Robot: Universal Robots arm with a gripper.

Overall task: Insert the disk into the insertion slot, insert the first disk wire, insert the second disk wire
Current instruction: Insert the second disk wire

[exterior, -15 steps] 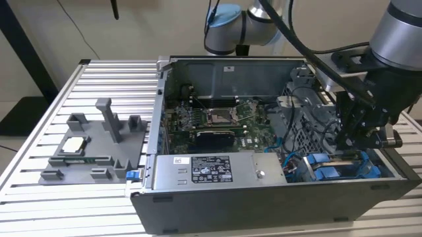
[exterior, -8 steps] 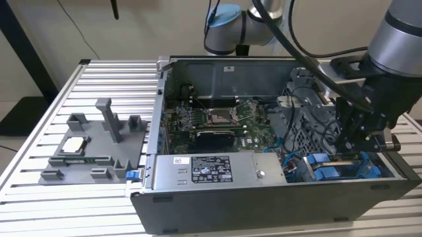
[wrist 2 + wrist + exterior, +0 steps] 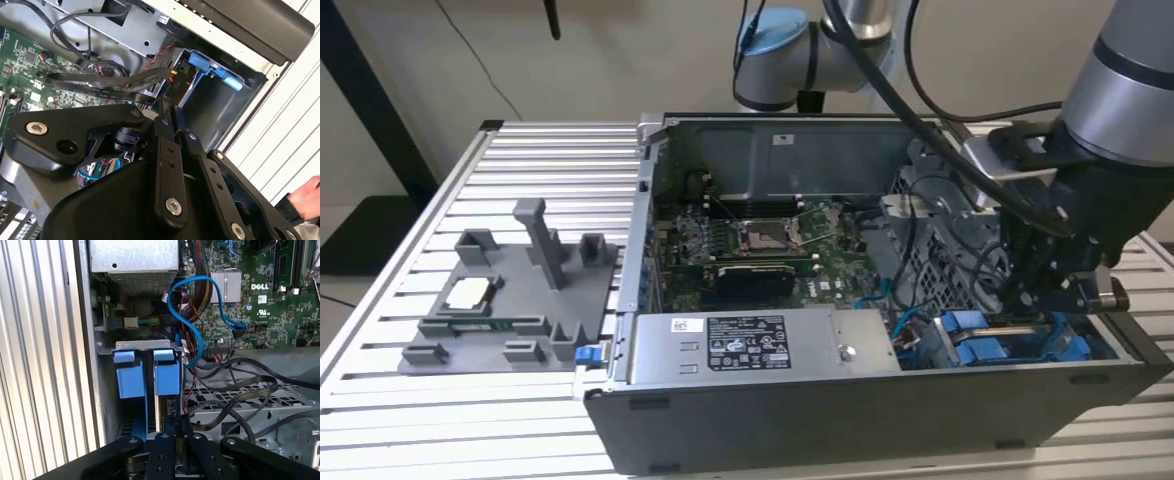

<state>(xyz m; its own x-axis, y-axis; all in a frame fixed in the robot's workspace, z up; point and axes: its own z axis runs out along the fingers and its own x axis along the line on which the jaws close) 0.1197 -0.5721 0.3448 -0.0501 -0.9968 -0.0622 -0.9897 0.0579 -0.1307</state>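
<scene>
The disk (image 3: 167, 377) stands edge-on in its blue carrier inside the insertion slot (image 3: 135, 344), beside a second blue carrier (image 3: 130, 377). In the exterior view both carriers (image 3: 981, 342) sit low in the open case's right end. My gripper (image 3: 172, 424) is lowered into that end (image 3: 1034, 310), right at the disk's rear edge. Its fingers (image 3: 167, 150) are pressed together on the connector of a black flat disk wire (image 3: 100, 80), which loops in from the motherboard side. Where the connector meets the disk is hidden by the fingers.
The case lies open on a slatted metal table (image 3: 520, 150), with the motherboard (image 3: 761, 240) in the middle and the power supply (image 3: 747, 345) at the front. A blue cable (image 3: 192, 315) and black wires (image 3: 240, 390) crowd the bay. A grey fixture (image 3: 507, 300) lies on the exterior view's left. A hand (image 3: 306, 200) shows beside the case.
</scene>
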